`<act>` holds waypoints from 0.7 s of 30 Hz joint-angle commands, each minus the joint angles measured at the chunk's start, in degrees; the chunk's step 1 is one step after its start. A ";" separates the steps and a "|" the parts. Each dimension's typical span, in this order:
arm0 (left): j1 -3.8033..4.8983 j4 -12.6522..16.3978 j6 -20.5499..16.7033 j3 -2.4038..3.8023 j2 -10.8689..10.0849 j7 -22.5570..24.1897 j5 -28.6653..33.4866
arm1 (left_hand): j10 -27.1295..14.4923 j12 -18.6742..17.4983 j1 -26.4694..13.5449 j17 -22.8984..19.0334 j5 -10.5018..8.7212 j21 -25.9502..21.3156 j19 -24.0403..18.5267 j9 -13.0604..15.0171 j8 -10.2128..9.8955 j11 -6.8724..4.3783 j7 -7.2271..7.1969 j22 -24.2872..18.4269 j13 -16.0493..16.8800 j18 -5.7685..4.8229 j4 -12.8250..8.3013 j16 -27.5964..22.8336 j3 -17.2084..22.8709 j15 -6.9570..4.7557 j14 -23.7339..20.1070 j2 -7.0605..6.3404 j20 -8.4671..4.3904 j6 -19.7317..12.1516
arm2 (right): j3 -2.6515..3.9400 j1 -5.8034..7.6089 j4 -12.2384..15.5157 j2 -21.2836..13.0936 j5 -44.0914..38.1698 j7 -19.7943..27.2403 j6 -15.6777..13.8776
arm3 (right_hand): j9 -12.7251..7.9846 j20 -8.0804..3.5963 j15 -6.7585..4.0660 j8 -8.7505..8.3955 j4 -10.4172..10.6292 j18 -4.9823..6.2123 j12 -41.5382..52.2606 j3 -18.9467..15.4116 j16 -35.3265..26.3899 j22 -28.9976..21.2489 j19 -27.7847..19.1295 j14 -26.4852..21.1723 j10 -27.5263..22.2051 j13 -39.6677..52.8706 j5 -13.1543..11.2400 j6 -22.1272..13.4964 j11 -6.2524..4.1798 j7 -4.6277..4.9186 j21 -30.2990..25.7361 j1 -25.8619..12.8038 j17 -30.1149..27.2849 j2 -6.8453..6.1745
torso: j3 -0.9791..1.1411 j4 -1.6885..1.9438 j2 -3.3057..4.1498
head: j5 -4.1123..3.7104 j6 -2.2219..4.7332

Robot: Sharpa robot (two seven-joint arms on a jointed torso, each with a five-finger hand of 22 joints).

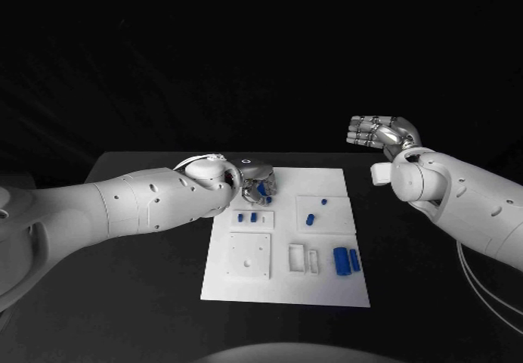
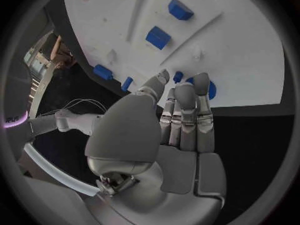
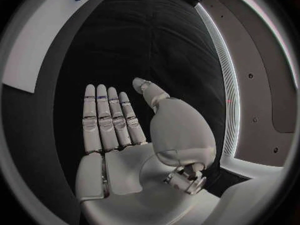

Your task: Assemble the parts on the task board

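Black desk (image 1: 131,302) under you carries the white task board (image 1: 286,291). Your left hand (image 1: 253,181) sits at the board's far edge, its fingers (image 2: 187,102) bent over a blue part (image 2: 210,89) at their tips; you cannot tell whether they grip it. Your right hand (image 1: 382,134) hovers well clear, fingers (image 3: 107,117) straight and released, holding nothing. More blue parts (image 1: 347,260) lie nearer you.

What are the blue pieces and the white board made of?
Blue pieces: probably plastic; solid even colour, smooth, dull sheen. Board: looks like matte white plastic with raised panels, though painted metal is possible. Left hand: shiny silver, likely metal.
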 commanded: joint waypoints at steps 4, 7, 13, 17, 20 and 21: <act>-0.23 -0.90 -0.10 0.03 0.60 0.03 -0.50 | -0.05 -0.28 -0.20 -0.28 0.32 0.22 -0.26 -0.10 -0.24 -0.10 -0.15 1.10 -0.10 0.56 -0.21 -0.38 1.60 -0.33 0.39 0.38 0.03 0.06 | 0.03 0.03 0.25 0.07 0.73 1.18 0.92 | -0.03 -0.14 0.13 -0.05 -0.08 0.94 -0.27 0.49 -0.31 -0.05 0.51 0.60 0.30 -0.06 0.51 0.28 0.16 0.10 0.13 -0.10 -0.05 -0.09 | 0.00 -0.06 0.09 | -0.04 -0.15; -0.45 -1.37 -0.73 0.03 0.87 0.22 -0.36 | -0.03 -0.27 -0.09 -0.39 0.90 0.25 -0.59 -0.13 -0.24 -0.22 -0.24 1.15 -0.11 0.50 -0.51 -0.65 2.82 -0.52 0.16 0.52 -0.06 0.24 | 0.03 0.05 0.31 0.10 0.70 1.22 0.93 | -0.03 -0.18 0.13 -0.04 -0.10 0.92 -0.27 0.58 -0.31 -0.05 0.56 0.66 0.32 -0.06 0.61 0.33 0.16 0.11 0.13 -0.08 -0.05 -0.09 | -0.04 -0.09 0.13 | -0.02 -0.06; -0.76 -2.16 -1.18 0.03 1.35 0.60 0.04 | -0.25 -0.28 -0.91 -0.44 0.91 0.72 -0.85 -0.16 -0.24 -0.24 -0.35 1.15 -0.12 0.34 -1.14 -0.86 5.08 -0.60 0.41 0.16 -0.23 -0.04 | 0.03 0.06 0.33 0.16 0.67 1.30 0.90 | -0.03 -0.25 0.10 -0.06 -0.06 0.88 -0.27 0.79 -0.31 -0.05 0.66 0.76 0.42 -0.07 0.73 0.47 0.11 0.04 0.13 -0.16 -0.05 -0.10 | -0.06 -0.11 0.07 | -0.07 -0.22; -0.83 -2.47 -0.87 0.03 1.46 0.71 0.19 | 0.21 -0.28 -1.06 -0.38 0.82 0.87 -0.82 -0.15 -0.22 -0.37 -0.42 1.16 -0.12 0.34 -1.09 -0.74 5.47 -0.67 0.53 0.44 -0.27 0.20 | 0.03 0.07 0.28 0.22 0.64 1.28 0.97 | -0.03 -0.28 0.09 -0.04 -0.05 0.85 -0.27 0.90 -0.31 -0.05 0.72 0.81 0.47 -0.06 0.76 0.50 0.10 0.06 0.13 -0.19 -0.04 -0.17 | -0.02 -0.07 0.06 | -0.14 -0.22; -0.88 -2.67 -0.43 0.03 1.50 0.77 0.23 | 1.11 -0.26 -1.14 -0.28 0.72 1.06 -0.82 -0.13 -0.19 -0.53 -0.40 1.18 -0.11 0.33 -1.07 -0.58 5.81 -0.72 0.59 0.62 -0.30 0.64 | 0.03 0.07 0.20 0.31 0.60 1.26 1.01 | -0.03 -0.32 0.09 -0.05 0.00 0.84 -0.27 0.97 -0.31 -0.05 0.79 0.89 0.55 -0.06 0.77 0.55 0.09 0.07 0.13 -0.24 -0.04 -0.19 | 0.02 -0.01 0.06 | -0.13 -0.26; -0.89 -2.73 -0.26 0.03 1.52 0.79 0.24 | 1.64 -0.26 -1.20 -0.25 0.68 1.13 -0.86 -0.12 -0.17 -0.63 -0.41 1.19 -0.11 0.30 -1.04 -0.55 5.93 -0.76 0.56 0.71 -0.33 0.95 | 0.03 0.07 0.17 0.34 0.58 1.25 1.03 | -0.03 -0.33 0.08 -0.05 0.02 0.84 -0.27 0.98 -0.31 -0.05 0.82 0.92 0.57 -0.06 0.80 0.56 0.08 0.07 0.13 -0.26 -0.04 -0.20 | 0.03 -0.01 0.06 | -0.13 -0.26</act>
